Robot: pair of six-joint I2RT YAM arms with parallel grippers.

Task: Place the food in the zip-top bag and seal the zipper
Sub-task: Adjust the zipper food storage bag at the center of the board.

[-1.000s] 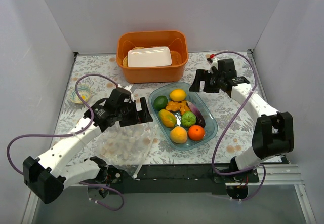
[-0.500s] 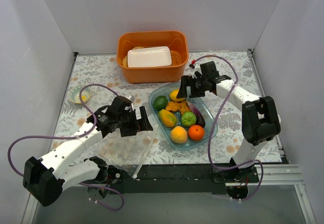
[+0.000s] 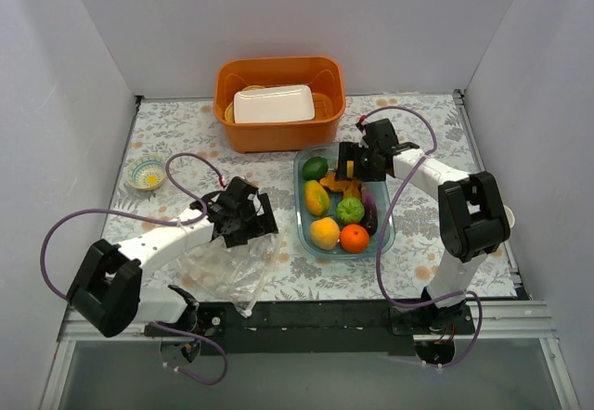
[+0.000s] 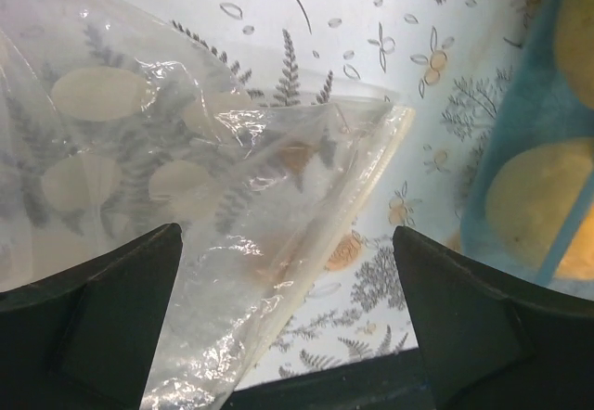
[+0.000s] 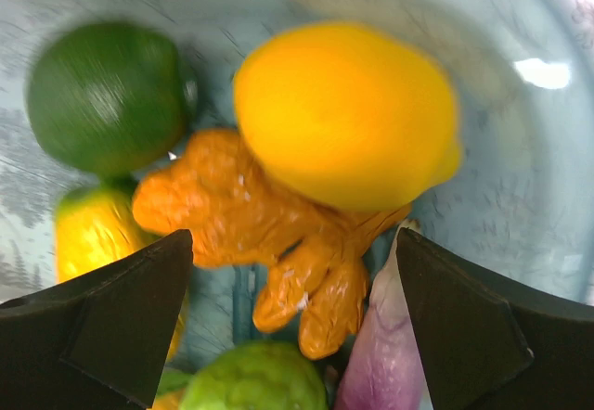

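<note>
Yellow toy lemon (image 5: 348, 113) under our right gripper (image 5: 292, 243), jaws released: we must descend, clench; left gripper (image 4: 286, 234), released, over clear crinkly bag (image 4: 167, 150).

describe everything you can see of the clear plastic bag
The zip-top bag is clear, crinkly soft plastic, lying flat and wrinkled on the floral table cover near the front edge, left of the blue tray. The leaf print shows through it, and no food shows inside. In the left wrist view a whitish strip runs along one edge up to a pointed corner. The left claw hangs open over its far side; contact cannot be told.
</note>
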